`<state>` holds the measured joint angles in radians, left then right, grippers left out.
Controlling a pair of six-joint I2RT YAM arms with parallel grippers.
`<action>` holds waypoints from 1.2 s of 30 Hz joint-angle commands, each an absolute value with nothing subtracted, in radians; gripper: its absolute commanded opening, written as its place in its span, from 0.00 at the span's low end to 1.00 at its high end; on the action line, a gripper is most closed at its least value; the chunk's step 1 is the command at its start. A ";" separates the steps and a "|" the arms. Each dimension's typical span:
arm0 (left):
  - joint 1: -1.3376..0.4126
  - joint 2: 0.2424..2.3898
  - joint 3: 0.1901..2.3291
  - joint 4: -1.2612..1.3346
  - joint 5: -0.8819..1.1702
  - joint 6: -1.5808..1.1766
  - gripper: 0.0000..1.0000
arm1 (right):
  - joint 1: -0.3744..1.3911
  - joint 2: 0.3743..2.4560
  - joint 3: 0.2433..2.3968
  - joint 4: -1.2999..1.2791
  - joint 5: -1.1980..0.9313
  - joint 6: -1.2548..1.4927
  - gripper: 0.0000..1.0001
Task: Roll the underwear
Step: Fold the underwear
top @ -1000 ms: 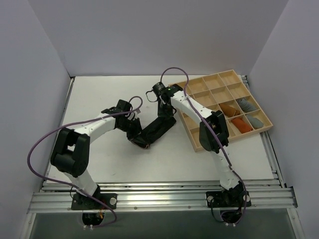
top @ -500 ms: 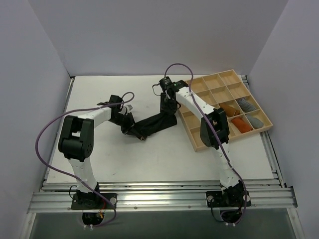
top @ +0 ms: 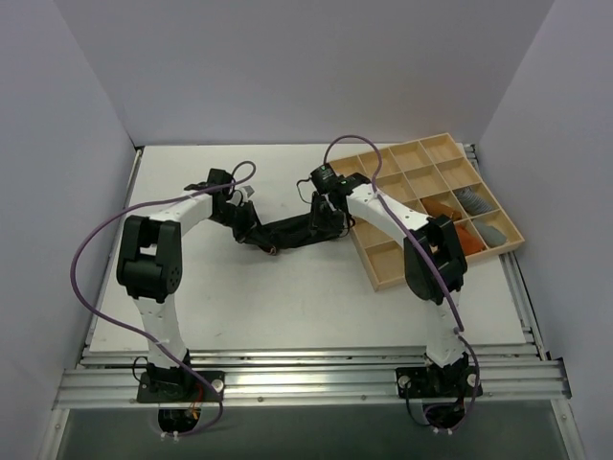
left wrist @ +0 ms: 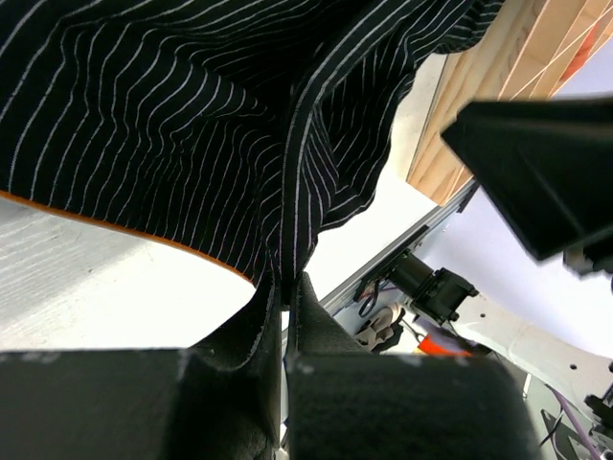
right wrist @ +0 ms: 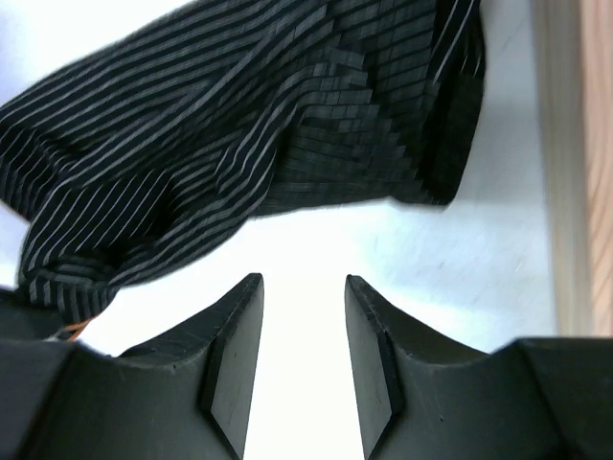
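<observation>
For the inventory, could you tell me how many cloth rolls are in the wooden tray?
4, in the wooden tray: an orange roll beside a grey roll farther back, another orange roll beside another grey roll nearer. The right arm may hide others.

Drawn out: the black pinstriped cloth underwear (top: 287,233) lies in a long, narrow, rumpled band across the middle of the white counter (top: 287,297), running left to right. Its thin pale stripes crowd into soft folds, and a fine orange line trims one edge. A fold at its left end is pinched flat in my left pincer (left wrist: 284,287). Its right end rests bunched and loose on the counter, with nothing gripping it.
</observation>
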<state>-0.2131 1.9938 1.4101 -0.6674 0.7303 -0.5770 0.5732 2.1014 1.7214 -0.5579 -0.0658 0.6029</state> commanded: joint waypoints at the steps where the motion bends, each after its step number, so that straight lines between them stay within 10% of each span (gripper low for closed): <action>1: -0.210 1.999 1.440 -0.709 0.755 -0.534 0.02 | 0.601 1.997 1.623 -0.451 -0.025 0.724 0.36; 14: -0.267 1.980 1.427 -0.842 0.669 -0.469 0.02 | 0.543 2.143 1.739 -0.457 -0.021 0.654 0.31; 36: -0.474 1.872 1.310 -0.724 0.640 -0.620 0.02 | 0.681 1.784 1.372 -0.397 -0.005 1.022 0.44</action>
